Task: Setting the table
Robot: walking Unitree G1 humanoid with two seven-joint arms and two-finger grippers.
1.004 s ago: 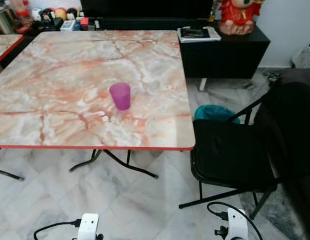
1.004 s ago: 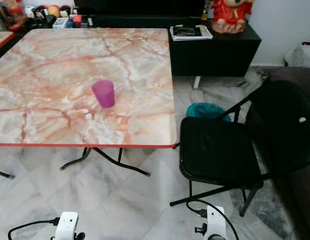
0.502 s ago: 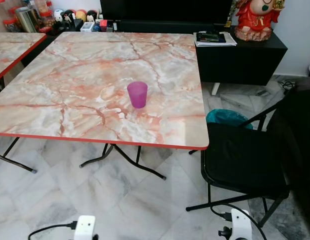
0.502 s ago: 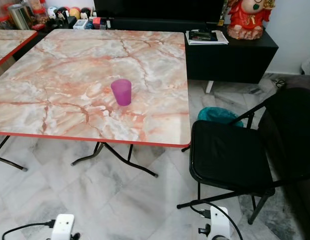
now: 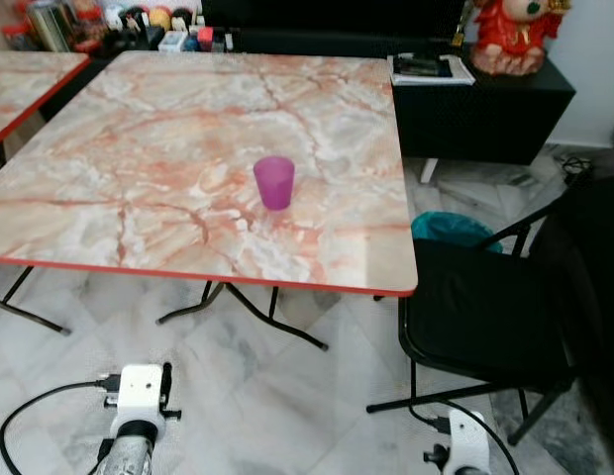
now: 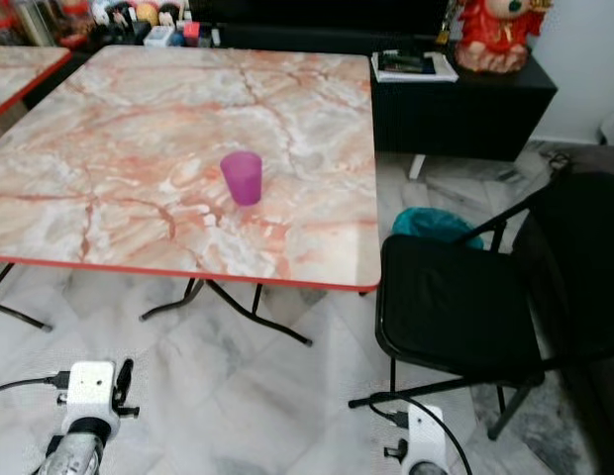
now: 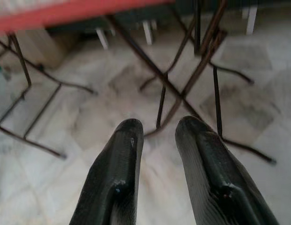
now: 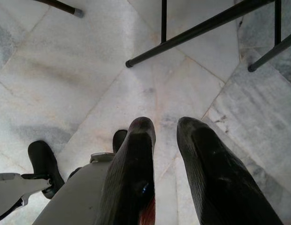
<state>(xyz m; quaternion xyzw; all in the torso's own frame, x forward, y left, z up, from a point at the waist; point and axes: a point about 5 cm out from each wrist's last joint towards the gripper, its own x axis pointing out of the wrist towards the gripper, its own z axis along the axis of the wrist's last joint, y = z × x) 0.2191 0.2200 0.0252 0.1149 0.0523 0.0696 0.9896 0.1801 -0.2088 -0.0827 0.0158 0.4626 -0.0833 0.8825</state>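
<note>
A purple plastic cup (image 5: 274, 182) stands upright on the marble-patterned table (image 5: 139, 129) with a red edge, right of its middle. My left arm (image 5: 137, 406) is raised low in front of the table's near edge. In its wrist view the left gripper (image 7: 159, 126) is open with nothing between its fingers, and points at the table's folding legs (image 7: 183, 84) and the floor. My right gripper (image 8: 165, 125) hangs open over the marble floor beside the chair's legs (image 8: 202, 30), holding nothing.
A black folding chair (image 5: 485, 307) stands at the table's right side, with a teal bin (image 5: 451, 228) behind it. Behind them a black cabinet (image 5: 485, 109) carries books (image 5: 431, 67) and a red figurine (image 5: 513, 35). A second table (image 5: 20, 84) stands at the left.
The view has shifted a little. My left arm has risen into sight at the lower left. The cup stays in the same spot on the table.
</note>
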